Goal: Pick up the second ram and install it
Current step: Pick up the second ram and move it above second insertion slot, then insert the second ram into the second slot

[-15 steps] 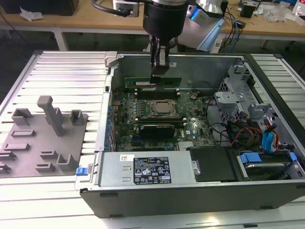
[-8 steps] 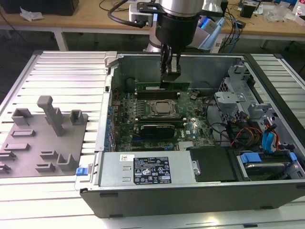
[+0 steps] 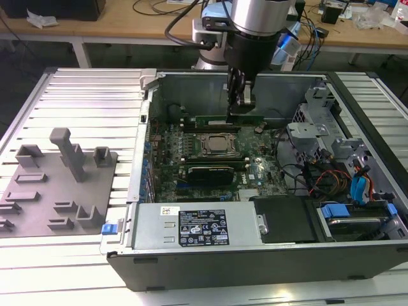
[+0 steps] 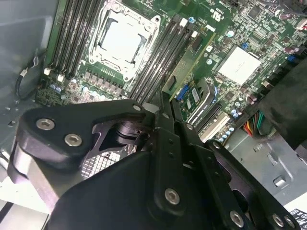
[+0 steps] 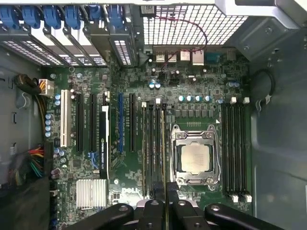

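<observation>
My gripper (image 3: 238, 108) hangs inside the open computer case, shut on the second ram (image 3: 229, 119), a thin green stick held level above the motherboard. In the second wrist view the ram (image 4: 188, 64) juts out from between the black fingers (image 4: 160, 112) over the slots next to the silver CPU socket (image 4: 120, 40). The first wrist view has the ram (image 5: 164, 158) edge-on, lined up along the slot closest to the CPU socket (image 5: 195, 158), with my gripper (image 5: 165, 206) around its end. Whether the ram touches a slot cannot be told.
Black slots with white end clips (image 5: 235, 148) run along the socket's other side. A black card (image 5: 103, 139) stands among the expansion slots. The power supply (image 3: 197, 226), drive cage (image 3: 319, 137) and loose cables (image 3: 331, 178) crowd the case. A grey fixture (image 3: 57, 178) lies outside it.
</observation>
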Robot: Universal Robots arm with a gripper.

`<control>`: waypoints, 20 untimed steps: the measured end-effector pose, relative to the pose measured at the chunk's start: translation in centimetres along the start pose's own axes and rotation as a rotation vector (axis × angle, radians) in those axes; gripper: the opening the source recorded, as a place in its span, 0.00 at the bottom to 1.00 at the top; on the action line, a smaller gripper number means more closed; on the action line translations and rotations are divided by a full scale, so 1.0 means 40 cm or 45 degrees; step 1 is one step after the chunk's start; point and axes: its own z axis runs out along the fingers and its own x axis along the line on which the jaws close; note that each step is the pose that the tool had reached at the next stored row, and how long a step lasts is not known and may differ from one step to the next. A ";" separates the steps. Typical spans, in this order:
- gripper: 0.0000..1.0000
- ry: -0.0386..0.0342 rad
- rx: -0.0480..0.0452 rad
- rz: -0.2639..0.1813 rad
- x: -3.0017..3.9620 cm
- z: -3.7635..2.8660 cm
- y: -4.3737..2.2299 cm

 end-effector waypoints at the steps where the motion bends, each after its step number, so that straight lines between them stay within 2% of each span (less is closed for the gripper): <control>1: 0.13 0.0002 0.000 0.000 -0.001 0.001 -0.001; 4: 0.13 0.0004 0.000 0.000 -0.003 0.004 -0.005; 7: 0.13 0.0010 0.000 0.000 -0.009 0.017 -0.012; 15: 0.13 0.0011 0.000 0.000 -0.010 0.018 -0.012; 20: 0.13 -0.0021 0.000 0.000 -0.010 0.023 -0.012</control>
